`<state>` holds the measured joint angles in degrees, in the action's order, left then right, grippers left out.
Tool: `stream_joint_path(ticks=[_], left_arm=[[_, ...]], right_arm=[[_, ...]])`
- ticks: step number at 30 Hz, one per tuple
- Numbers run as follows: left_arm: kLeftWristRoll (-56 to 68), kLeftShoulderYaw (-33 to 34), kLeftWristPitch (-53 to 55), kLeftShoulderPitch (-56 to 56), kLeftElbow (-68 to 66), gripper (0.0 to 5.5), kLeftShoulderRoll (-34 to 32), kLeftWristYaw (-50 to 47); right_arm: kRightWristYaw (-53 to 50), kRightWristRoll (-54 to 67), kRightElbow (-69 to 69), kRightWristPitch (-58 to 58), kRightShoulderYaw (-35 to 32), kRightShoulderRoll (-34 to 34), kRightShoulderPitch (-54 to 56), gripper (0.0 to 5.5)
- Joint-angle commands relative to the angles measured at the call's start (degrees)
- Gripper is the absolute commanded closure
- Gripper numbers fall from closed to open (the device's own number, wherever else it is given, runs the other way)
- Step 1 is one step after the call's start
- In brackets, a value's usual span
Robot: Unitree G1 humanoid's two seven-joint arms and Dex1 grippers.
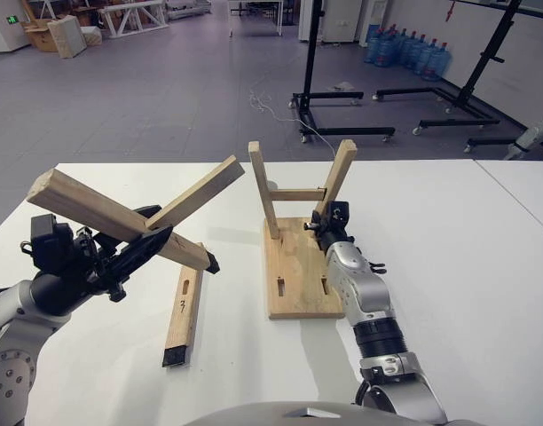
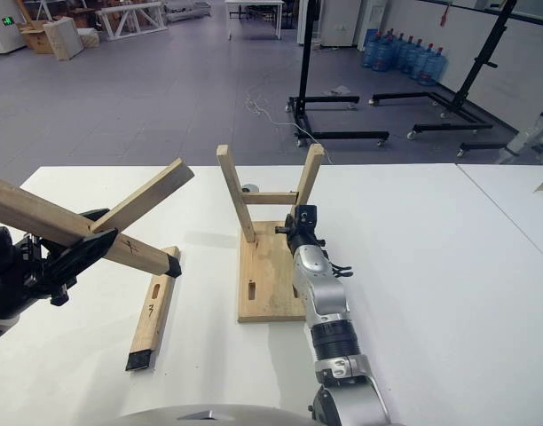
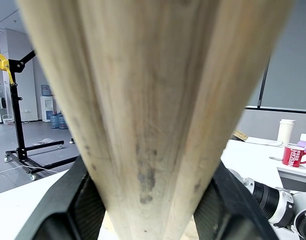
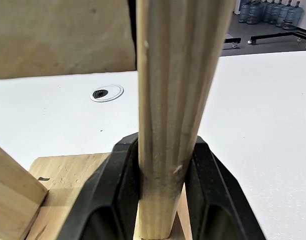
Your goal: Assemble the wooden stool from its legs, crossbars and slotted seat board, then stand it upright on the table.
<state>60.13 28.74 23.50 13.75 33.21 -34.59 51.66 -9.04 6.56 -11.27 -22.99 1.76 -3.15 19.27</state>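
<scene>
The slotted seat board (image 1: 298,280) lies flat at the table's middle. Two legs (image 1: 263,189) stand in its far slots, joined by a crossbar (image 1: 296,194). My right gripper (image 1: 327,224) is shut on the right leg (image 1: 336,180) near its base; the black fingers (image 4: 118,185) clamp the leg (image 4: 173,100) on both sides. At the left, my left gripper (image 1: 138,244) is shut on a single leg with a crossbar joined to it, held above the table as a tilted V; the wood (image 3: 153,110) sits between its fingers (image 3: 78,210). A loose slotted leg (image 1: 184,315) lies on the table below that.
The white table (image 1: 449,248) has open room on the right and in front. A round cable grommet (image 4: 107,93) sits in the tabletop behind the seat board. Black metal stands (image 1: 342,98) and water bottles (image 1: 413,49) are on the floor beyond.
</scene>
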Motion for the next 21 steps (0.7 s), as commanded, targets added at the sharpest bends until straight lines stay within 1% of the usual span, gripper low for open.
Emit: stream_joint_path(ticks=[1, 8, 13, 14, 15, 18, 21], left_arm=[[-0.4, -0.87, 0.41, -1.46, -0.46, 3.42, -1.52, 0.27], [0.01, -1.31, 1.65, -3.2, -1.68, 3.42, -4.05, 0.97], [-0.11, -1.49, 2.38, -3.66, -2.13, 3.42, -4.59, 1.12], [-0.22, -1.57, 2.45, -3.62, -2.05, 3.42, -4.51, 1.08], [-0.35, -1.69, 2.46, -3.6, -1.99, 3.42, -4.39, 1.05], [-0.69, -2.39, 2.23, -4.13, -2.26, 3.42, -4.1, 1.25], [-1.13, -2.9, 1.67, -4.47, -2.44, 3.42, -3.67, 1.25]], right_arm=[[-2.45, -1.91, -7.99, -1.95, -0.35, -1.84, -1.75, 4.43], [-4.09, -2.89, -10.8, 1.05, -0.49, -5.02, -0.65, 4.43], [-3.02, -3.29, -9.44, 1.08, 0.1, -4.88, -1.35, 4.43], [-2.36, -3.33, -8.93, 1.18, 0.34, -4.72, -1.49, 4.07], [-1.6, -3.34, -8.22, 1.36, 0.61, -4.48, -1.59, 3.95], [1.24, -3.52, -4.99, 1.48, 1.35, -2.92, -1.92, 3.35], [4.23, -3.61, 0.67, 0.72, 1.89, -1.0, -3.5, 2.84]])
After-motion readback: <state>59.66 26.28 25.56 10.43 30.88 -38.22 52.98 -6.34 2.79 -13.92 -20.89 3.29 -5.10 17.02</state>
